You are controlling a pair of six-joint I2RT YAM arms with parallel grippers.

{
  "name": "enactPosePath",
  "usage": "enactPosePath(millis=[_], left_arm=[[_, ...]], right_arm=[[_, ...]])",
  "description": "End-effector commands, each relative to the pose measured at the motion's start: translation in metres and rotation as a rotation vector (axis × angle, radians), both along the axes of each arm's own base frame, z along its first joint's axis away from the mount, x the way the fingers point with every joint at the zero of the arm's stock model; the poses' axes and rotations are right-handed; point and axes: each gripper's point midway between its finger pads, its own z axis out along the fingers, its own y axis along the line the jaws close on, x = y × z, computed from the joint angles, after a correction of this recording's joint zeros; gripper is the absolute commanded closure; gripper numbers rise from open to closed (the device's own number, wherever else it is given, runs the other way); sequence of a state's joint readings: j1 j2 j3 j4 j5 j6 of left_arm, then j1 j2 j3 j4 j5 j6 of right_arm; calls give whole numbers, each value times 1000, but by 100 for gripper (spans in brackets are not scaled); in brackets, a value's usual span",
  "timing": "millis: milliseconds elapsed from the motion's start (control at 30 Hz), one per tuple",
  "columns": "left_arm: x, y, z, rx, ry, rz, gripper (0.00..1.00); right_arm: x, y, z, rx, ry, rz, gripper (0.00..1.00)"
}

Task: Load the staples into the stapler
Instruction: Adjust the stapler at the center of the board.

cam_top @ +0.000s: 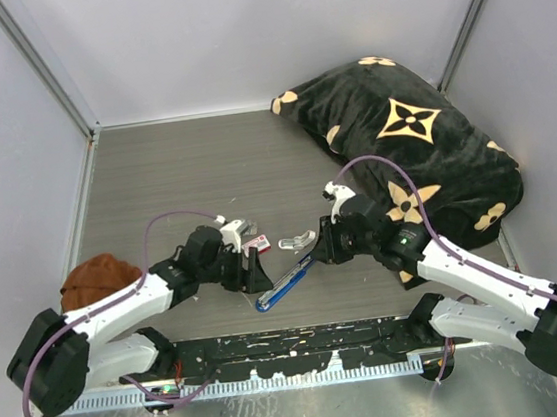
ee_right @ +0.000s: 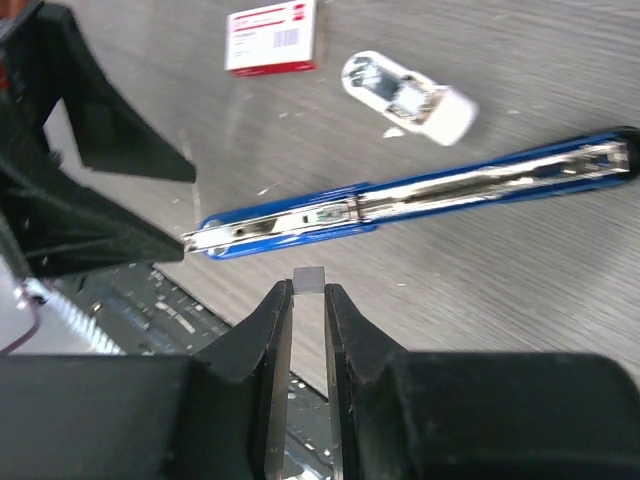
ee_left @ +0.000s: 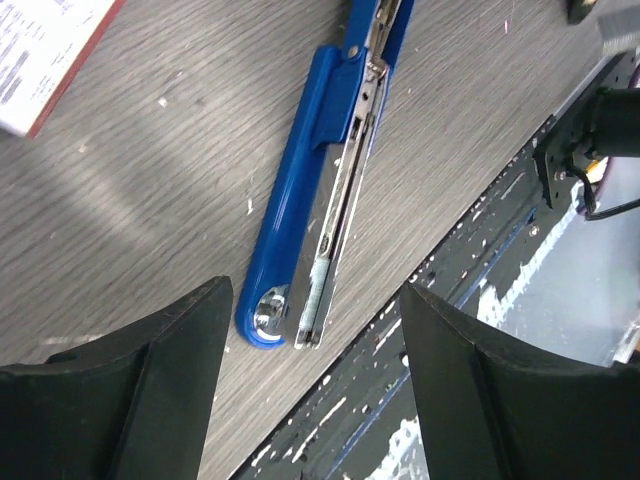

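From above, the stapler (cam_top: 282, 284) lies swung open and slanted on the table (cam_top: 174, 170), close to the middle of its near edge, between the two arms. The left gripper (cam_top: 255, 272) hangs at its near end and the right gripper (cam_top: 316, 249) at its far end. A red-and-white box (cam_top: 255, 243) and a white oblong piece (cam_top: 297, 240) sit just beyond, out of the way.

At the left wrist, the fingers (ee_left: 180, 380) stand spread wide on either side of the stapler's rounded tip, touching nothing. That looks like a released hold, placed to brace the stapler if it slides. The silver channel (ee_left: 340, 220) faces up, ready to be filled.

At the right wrist, the jaws are clenched on the staples (ee_right: 310, 278), a small grey block pinched at the very fingertips. It is held just beside the open stapler (ee_right: 420, 200), on its near side and not yet over the channel. I'd say the tip grip leaves the strip free to drop in.
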State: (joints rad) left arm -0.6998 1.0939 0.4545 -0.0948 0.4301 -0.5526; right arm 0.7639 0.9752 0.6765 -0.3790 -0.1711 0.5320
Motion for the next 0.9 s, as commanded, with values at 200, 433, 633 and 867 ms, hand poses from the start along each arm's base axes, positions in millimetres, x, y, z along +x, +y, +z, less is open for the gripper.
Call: enactPosePath(millis=[200,433,633,867], left_arm=[[36,-72,12,47,-184,-57,29],[50,-110,3,83,-219,-79,28],[65,-125,-19,225,-267,-75,27],[72,-125,-46,401,-272,-71,38]], right_arm=[[32,-47,35,-87,-141,-290,80],[30,-59,42,-103,-165,-317,80],[27,-72,52,-86,-199,-365,80],[23,-82,57,-68,-220,-391,79]])
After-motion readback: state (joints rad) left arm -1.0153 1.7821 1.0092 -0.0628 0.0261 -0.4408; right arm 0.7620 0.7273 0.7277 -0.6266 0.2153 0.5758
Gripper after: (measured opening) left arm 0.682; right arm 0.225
